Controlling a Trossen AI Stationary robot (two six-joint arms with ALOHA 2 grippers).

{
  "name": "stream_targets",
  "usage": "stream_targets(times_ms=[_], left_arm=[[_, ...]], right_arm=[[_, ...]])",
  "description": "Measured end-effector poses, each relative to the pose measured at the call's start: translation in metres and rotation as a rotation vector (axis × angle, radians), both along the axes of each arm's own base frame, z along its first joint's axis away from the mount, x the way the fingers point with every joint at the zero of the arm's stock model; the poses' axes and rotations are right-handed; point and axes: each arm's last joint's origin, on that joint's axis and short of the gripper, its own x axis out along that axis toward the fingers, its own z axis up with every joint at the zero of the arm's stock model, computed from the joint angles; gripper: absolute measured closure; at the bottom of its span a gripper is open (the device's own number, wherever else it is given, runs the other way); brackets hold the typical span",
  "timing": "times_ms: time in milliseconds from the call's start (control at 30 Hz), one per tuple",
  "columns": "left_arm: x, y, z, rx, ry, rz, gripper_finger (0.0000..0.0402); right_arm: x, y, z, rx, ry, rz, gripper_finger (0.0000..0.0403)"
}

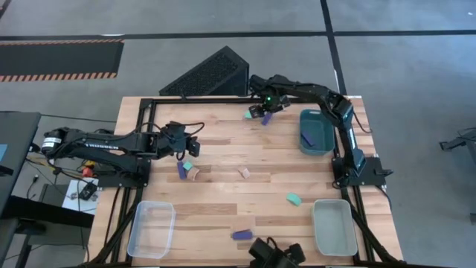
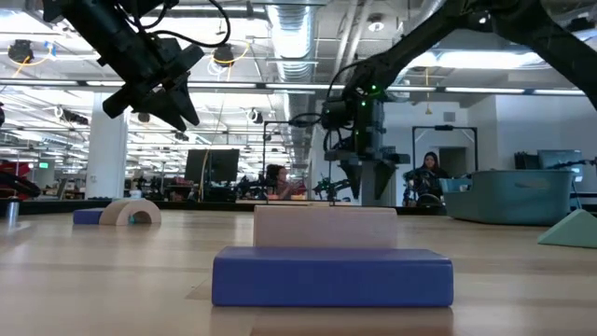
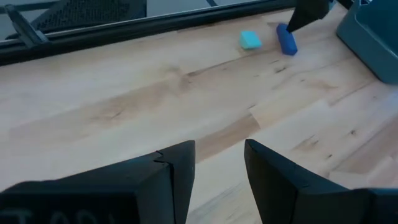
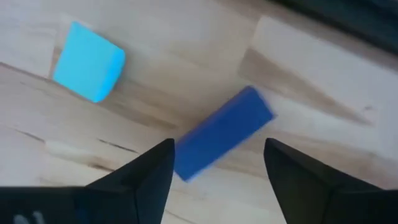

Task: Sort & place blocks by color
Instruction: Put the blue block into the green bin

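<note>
dark teal tray cut off by edge, wooden block partly hidden behind blue bar

Wooden table with black frame, on grey floor. Dark teal tray at far right of table. Grey tray at near right corner. Clear tray at near left corner. Black perforated wedge-shaped box just behind far edge. Black-orange hazard strip on floor, far left. People sit in room behind table.

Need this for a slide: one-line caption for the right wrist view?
Open right gripper poised over a dark blue bar, teal block beside it.
</note>
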Motion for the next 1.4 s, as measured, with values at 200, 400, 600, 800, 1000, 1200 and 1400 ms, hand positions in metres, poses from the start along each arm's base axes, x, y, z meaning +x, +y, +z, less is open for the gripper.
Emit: stream_targets(times_ms=[200, 400, 600, 800, 1000, 1200, 1400], left_arm=[[-0.001, 0.005, 0.000, 0.007, 0.011, 0.011, 0.0274], [-0.001, 0.005, 0.000, 0.008, 0.022, 0.001, 0.0274], [-0.002, 0.004, -0.003, -0.032, 0.043, -0.035, 0.0274], [-0.003, 0.003, -0.004, -0.038, 0.059, -0.042, 0.0274], [-0.003, 0.003, -0.004, -0.032, 0.061, -0.037, 0.0274], [-0.004, 0.004, -0.003, -0.002, 0.065, -0.011, 0.0274], [-0.004, 0.006, -0.003, 0.009, 0.065, 0.008, 0.0274]], right_arm=[[0.003, -0.001, -0.016, 0.032, 0.010, -0.108, 0.0125], [0.005, -0.001, -0.035, 0.078, 0.051, -0.122, 0.0128], [0.008, 0.003, -0.046, 0.122, 0.077, -0.028, 0.0158], [0.011, 0.014, -0.034, 0.094, 0.094, 0.111, 0.0278], [0.004, 0.041, 0.016, 0.088, 0.098, 0.282, 0.0325], [-0.018, 0.078, 0.084, -0.076, 0.163, 0.378, 0.0325], [-0.091, 0.094, 0.097, -0.098, 0.177, 0.242, 0.0320]])
